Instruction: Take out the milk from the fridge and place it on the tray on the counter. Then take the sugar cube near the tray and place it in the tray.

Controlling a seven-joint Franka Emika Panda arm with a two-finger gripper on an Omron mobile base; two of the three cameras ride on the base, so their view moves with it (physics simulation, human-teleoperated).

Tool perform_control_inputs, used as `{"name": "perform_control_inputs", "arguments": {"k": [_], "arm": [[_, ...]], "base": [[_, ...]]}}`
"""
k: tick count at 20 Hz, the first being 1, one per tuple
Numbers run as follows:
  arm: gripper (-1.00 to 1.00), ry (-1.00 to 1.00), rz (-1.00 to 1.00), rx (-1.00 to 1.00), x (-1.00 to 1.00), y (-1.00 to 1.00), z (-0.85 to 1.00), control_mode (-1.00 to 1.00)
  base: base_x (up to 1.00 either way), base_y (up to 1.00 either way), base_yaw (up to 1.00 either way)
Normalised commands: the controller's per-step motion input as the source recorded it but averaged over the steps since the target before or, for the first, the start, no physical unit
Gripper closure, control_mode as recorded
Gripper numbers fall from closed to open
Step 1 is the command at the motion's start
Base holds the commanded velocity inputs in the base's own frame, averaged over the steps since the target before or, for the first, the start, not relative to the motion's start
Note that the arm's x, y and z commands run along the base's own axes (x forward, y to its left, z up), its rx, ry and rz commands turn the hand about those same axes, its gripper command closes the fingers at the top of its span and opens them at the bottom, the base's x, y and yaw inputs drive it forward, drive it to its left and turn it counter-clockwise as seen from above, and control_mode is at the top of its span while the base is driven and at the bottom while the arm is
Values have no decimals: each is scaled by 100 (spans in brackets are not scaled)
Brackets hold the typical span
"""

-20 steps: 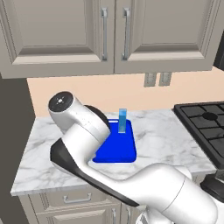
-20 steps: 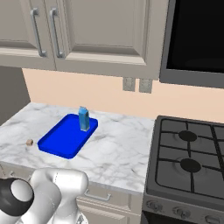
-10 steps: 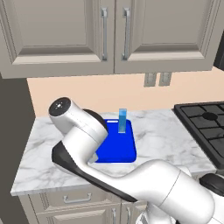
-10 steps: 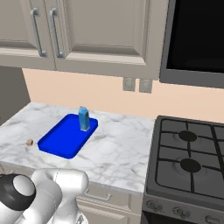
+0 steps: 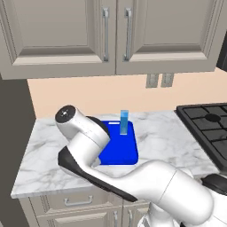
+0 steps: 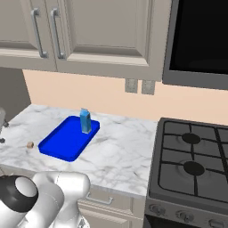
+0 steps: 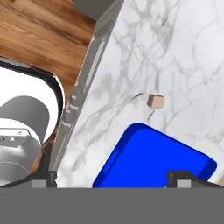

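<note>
Gripper: the gripper (image 7: 111, 175) hung above the counter, looking down; its two dark fingertips (image 7: 43, 176) stood far apart at the lower edge of the hand view, spread wide with nothing between them.
Tray: the tray (image 7: 153, 159) lay flat on the counter, directly under and just ahead of the spread fingertips; in the right base view the tray (image 6: 62, 142) sat well back from the counter's front edge.
Sugar cube: the sugar cube (image 7: 155, 101) rested on the marble beyond the tray from the gripper, just beside the tray's far rim but apart from it; in the right base view the sugar cube (image 6: 30, 144) sat just off the tray's left end.
Milk: the milk (image 6: 85, 121) stood upright inside the tray at its far corner, near the wall; in the left base view the milk (image 5: 124, 123) rose at the tray's back edge, beyond the arm.
Counter: the counter (image 7: 183, 52) spread ahead of the gripper, its drawer fronts (image 7: 83, 87) running down the left side of the hand view.
Stove: a black gas stove (image 6: 191, 169) adjoined the counter, well apart from the tray.
</note>
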Motion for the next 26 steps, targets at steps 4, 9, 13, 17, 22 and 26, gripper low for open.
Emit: {"name": "perform_control_inputs", "arguments": {"k": [4, 9, 13, 17, 22, 26], "arm": [[-100, 4, 0, 0, 42, 0, -39, -100], [-100, 4, -5, 0, 49, 0, -38, -100], [-100, 5, -12, 0, 30, 0, -31, -100], [-100, 6, -12, 0, 7, 1, -23, -100], [-100, 9, -13, 0, 0, 11, -16, -100], [-100, 13, -12, 0, 5, 8, -8, -100]], "base": [[0, 0, 0], [0, 0, 0], [0, 0, 0], [0, 0, 0], [0, 0, 0], [0, 0, 0]]}}
